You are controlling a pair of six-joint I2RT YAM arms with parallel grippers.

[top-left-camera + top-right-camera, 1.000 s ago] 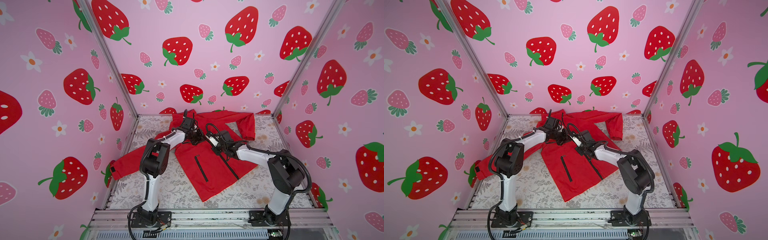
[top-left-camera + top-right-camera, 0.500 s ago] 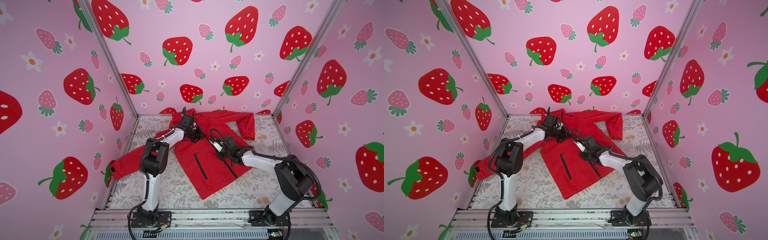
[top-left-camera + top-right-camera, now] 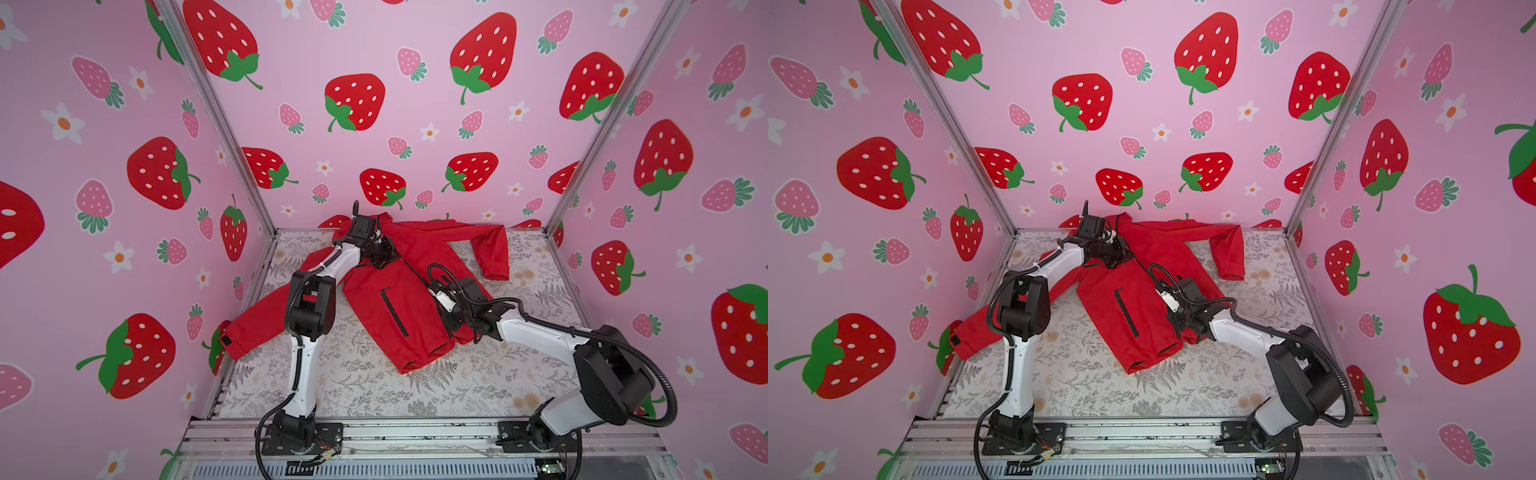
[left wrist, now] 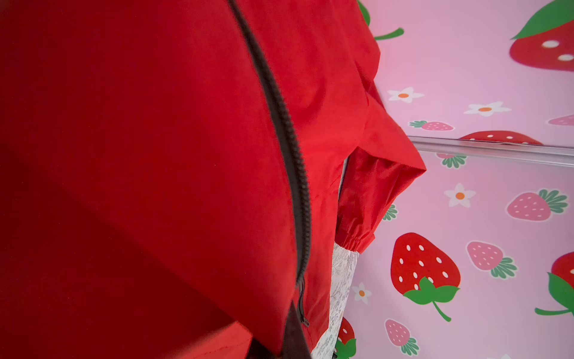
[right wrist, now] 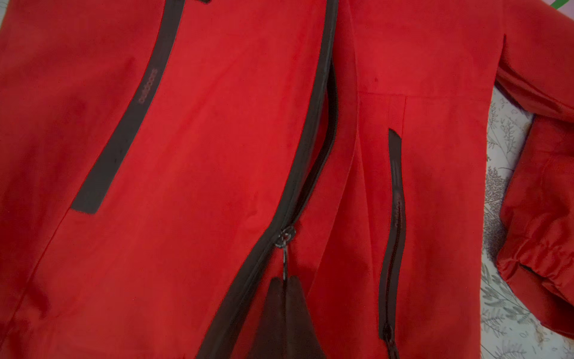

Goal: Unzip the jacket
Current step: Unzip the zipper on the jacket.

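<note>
One jacket (image 3: 374,299), partly unzipped, gripped at two places

Pink strawberry-print walls (image 3: 415,25) enclosed a table (image 3: 478,386) covered in a fern-patterned cloth. The red jacket lay front up on that cloth in both top views (image 3: 1100,307), with its collar toward the back wall and its hem toward the arm bases. One sleeve (image 3: 257,328) stretched out to the left wall. The other sleeve (image 3: 494,253) ran along the back wall and bent down to an elastic cuff.

The left arm (image 3: 307,307) reached to the collar end. The left gripper (image 3: 386,259) was clenched on red fabric beside the upper part of the front zipper (image 4: 289,140). In the left wrist view one dark finger (image 4: 292,335) showed against the cloth.

The right arm (image 3: 540,332) reached in low over the jacket's lower front. The right gripper (image 3: 449,330) was grasping the zipper pull (image 5: 285,264), with its fingers (image 5: 273,310) pinched together on it.

On the collar side of the slider (image 5: 286,236) the zipper's two halves stood parted. On the hem side they were joined. Two black pocket zippers (image 5: 396,202) (image 5: 124,130) flanked the front zipper, and both appeared closed.
</note>
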